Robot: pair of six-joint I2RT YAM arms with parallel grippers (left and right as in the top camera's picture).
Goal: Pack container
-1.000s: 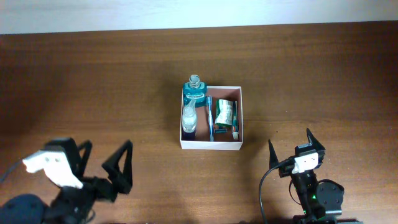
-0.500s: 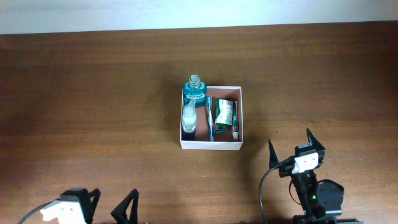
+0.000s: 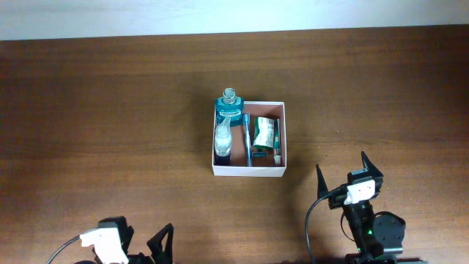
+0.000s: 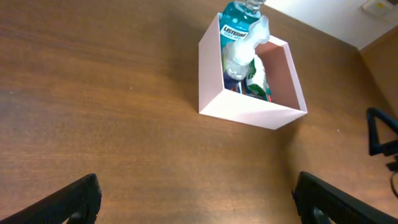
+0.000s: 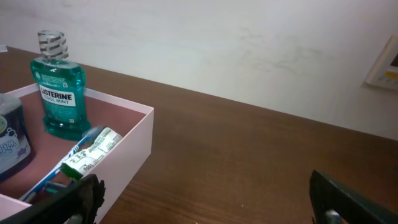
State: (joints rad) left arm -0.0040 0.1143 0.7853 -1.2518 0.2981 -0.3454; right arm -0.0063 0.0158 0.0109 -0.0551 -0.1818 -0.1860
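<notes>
One container (image 3: 249, 171) sits on the brown surface (image 3: 110, 110), near its middle. It is a shallow square white box with a reddish-brown inside. It holds six things, among them:

- **Mouthwash bottle:** one teal mouthwash bottle (image 3: 228, 110) stands upright in the far-left corner.
- **Spray bottle:** one clear spray bottle (image 3: 222, 143) with dark blue liquid is just in front of the mouthwash bottle, along the left wall.
- **Toothbrush:** one blue toothbrush (image 3: 248, 138) lies down the middle, running from the near side to the far side.
- **Packet:** one green-and-white packet (image 3: 265, 133) lies just beside the toothbrush, toward the right wall.

There are two grippers, and neither touches the container.

The left gripper (image 3: 145, 224) is at the near edge of the surface, well apart from the container, which lies beyond it and to its right. Its fingers are spread wide with only bare surface between them.

The right gripper (image 3: 341, 163) is near the container's near-right corner, so the box lies just beyond it and to its left. Its fingers are also spread wide and hold nothing. In its wrist view the container's right wall and the mouthwash bottle fill the left side.
</notes>
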